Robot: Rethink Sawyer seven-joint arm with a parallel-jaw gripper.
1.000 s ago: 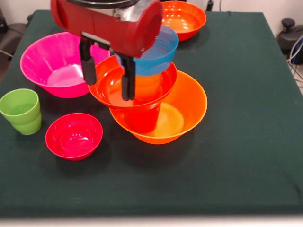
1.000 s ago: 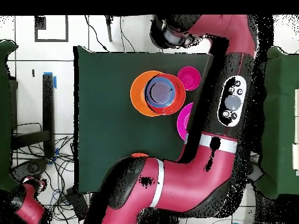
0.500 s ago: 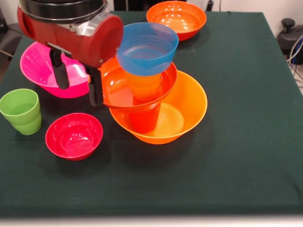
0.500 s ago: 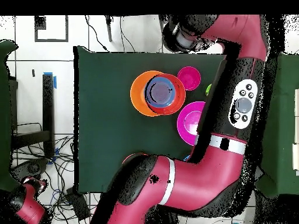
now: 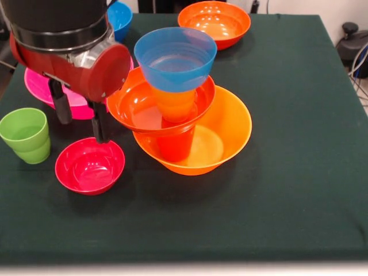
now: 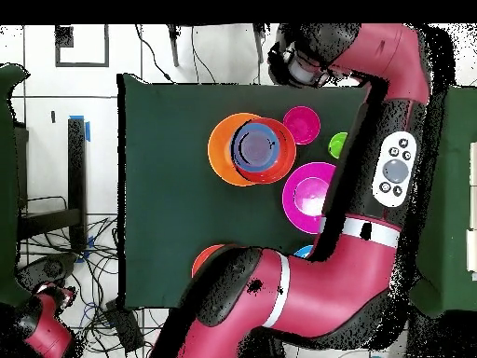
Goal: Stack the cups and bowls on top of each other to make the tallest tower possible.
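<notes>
A: Where does the tower (image 5: 187, 123) stand?

B: On the green tabletop (image 5: 287, 172). Its base is the wide orange bowl (image 5: 227, 135); inside that stands a red-orange cup (image 5: 174, 145), then a red-orange bowl (image 5: 138, 103) tilted a little, an orange cup (image 5: 175, 103), and a blue bowl (image 5: 175, 57) on top. The lower cup is partly hidden by the bowl above it.

A: And the gripper?

B: The gripper (image 5: 79, 115) hangs beside the tower, on the side of the crimson bowl (image 5: 89, 165). Its two black fingers (image 5: 99, 123) stand apart with nothing between them, so it is open. One finger's tip lines up with the crimson bowl's far rim in the front view, but hangs well above it.

A: What is covered?

B: The arm's red wrist covers most of the pink bowl (image 5: 37, 83), which lies behind the gripper, away from the tower. A second blue bowl (image 5: 121, 14) peeks out past the arm, mostly hidden. In the overhead view the arm (image 6: 391, 177) cuts off the light green cup (image 6: 337, 144); from the front that cup (image 5: 24, 135) shows whole, beyond the crimson bowl from the tower. Another orange bowl (image 5: 215, 23) sits well behind the tower.
</notes>
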